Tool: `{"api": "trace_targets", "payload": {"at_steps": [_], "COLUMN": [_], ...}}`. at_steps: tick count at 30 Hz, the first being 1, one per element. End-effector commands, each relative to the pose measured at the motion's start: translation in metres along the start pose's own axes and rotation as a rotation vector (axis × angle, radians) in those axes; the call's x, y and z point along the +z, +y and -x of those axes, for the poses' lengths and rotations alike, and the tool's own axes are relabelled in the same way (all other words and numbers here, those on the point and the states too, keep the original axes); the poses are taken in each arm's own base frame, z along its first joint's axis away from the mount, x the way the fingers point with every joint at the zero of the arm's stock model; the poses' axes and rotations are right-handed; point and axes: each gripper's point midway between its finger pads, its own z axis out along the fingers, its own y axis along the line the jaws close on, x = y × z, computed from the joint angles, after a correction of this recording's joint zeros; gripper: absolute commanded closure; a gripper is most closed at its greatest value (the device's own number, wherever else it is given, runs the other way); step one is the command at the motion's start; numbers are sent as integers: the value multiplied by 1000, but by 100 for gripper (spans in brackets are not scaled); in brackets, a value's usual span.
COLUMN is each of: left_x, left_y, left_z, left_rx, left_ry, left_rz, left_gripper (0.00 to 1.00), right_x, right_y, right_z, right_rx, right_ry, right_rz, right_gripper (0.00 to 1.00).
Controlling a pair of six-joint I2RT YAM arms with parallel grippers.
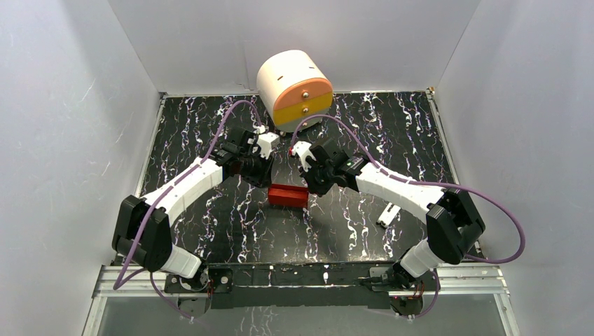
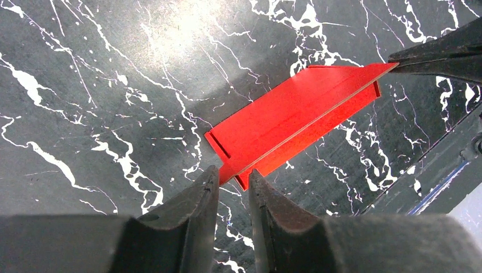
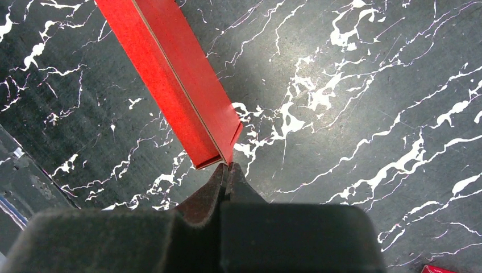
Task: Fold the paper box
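The paper box [image 1: 288, 195] is bright red card, a small partly folded flat box lying mid-table between both grippers. In the left wrist view the box [image 2: 295, 119] has one panel raised along a crease. My left gripper [image 2: 233, 177] stands narrowly open, its fingertips either side of the box's near corner without pinching it; it also shows in the top view [image 1: 265, 180]. My right gripper [image 3: 228, 168] is shut, its tips pinching the corner of the box's [image 3: 170, 74] raised edge. It reaches in from the right in the top view [image 1: 308, 190] and shows in the left wrist view [image 2: 398, 61].
A round white, orange and yellow drawer unit [image 1: 295, 89] stands at the back centre. A small white object [image 1: 387, 213] lies right of the box by the right arm. A tiny red-and-white packet [image 3: 437, 268] shows at the right wrist view's bottom edge. A metal rail [image 2: 443, 165] runs along the near edge.
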Motion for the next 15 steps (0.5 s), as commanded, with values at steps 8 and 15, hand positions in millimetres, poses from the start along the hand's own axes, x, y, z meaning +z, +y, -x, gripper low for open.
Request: {"api": "trace_targets", "payload": {"at_steps": [8,15], "left_x": [-3,-1], "left_y": [-9,-11], "left_z": [4,2], "left_rx": [-2,-54], "left_ry": [11,25], "left_rz": [-56,-58], "left_gripper": [80,84], "right_x": [-2,-3], "right_y": [3,3], "right_z": [11,13], "right_rx": [2,20], "right_ry": [-16,-21], "right_rz": [26,22], "right_gripper": [100,100]}}
